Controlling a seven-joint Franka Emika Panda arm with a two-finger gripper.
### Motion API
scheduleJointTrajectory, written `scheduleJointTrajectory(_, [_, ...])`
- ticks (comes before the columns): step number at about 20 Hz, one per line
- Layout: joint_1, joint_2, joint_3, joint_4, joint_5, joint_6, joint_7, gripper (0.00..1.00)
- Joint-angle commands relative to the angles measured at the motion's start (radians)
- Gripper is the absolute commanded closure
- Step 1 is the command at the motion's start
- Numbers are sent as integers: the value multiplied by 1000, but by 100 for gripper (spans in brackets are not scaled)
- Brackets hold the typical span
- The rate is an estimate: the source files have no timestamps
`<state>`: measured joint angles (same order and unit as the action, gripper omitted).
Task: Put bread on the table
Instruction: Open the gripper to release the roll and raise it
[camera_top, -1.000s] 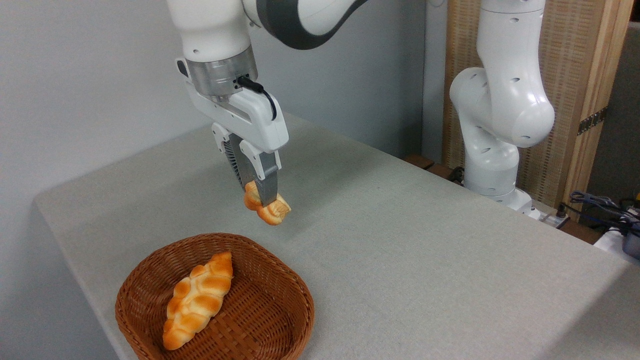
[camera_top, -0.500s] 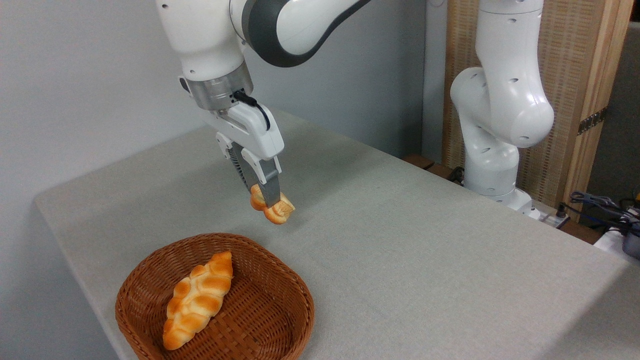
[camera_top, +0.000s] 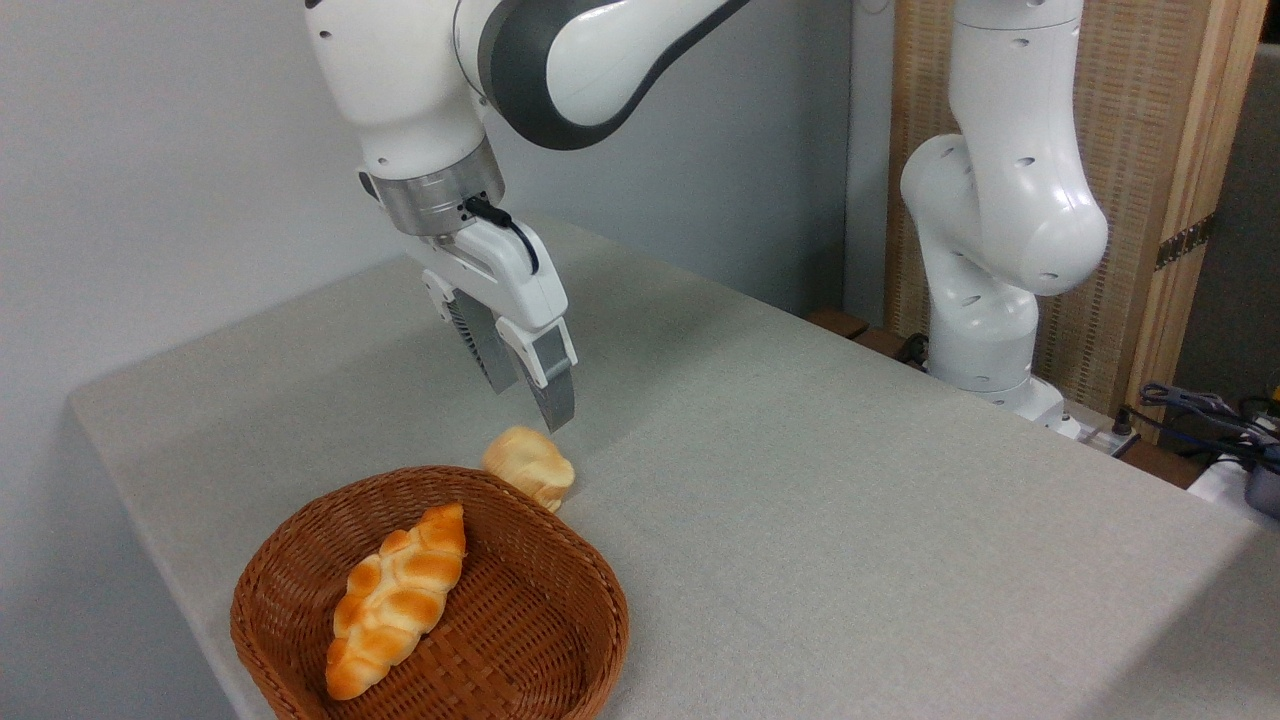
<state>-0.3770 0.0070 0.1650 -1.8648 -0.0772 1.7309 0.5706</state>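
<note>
Bread (camera_top: 530, 466), a small pale-golden bun with a scalloped edge, lies on the table (camera_top: 820, 500) just behind the far rim of the brown wicker basket (camera_top: 560, 560), close against the rim or touching it; which of the two cannot be told. The gripper (camera_top: 528, 385) hangs above the bun with its fingers spread apart and nothing between them, the nearer fingertip just above the bun's top and clear of it. A long braided orange-brown loaf (camera_top: 398, 597) lies inside the basket, slanting from lower left to upper right. The white robot arm (camera_top: 1000, 230) rises from its base at the table's far right side, in front of a wooden slatted panel (camera_top: 1150, 130).
</note>
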Motion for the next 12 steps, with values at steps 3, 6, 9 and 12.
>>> scheduleJointTrajectory(3, [-5, -18, 5, 6, -1, 1, -5, 0])
scheduleJointTrajectory(6, [-3, -24, 13, 12, 2, 39, 0, 0])
scheduleJointTrajectory(9, [6, -41, 19, 18, 2, 104, 0, 0])
scheduleJointTrajectory(12, [10, -48, 31, 23, 4, 142, 3, 0])
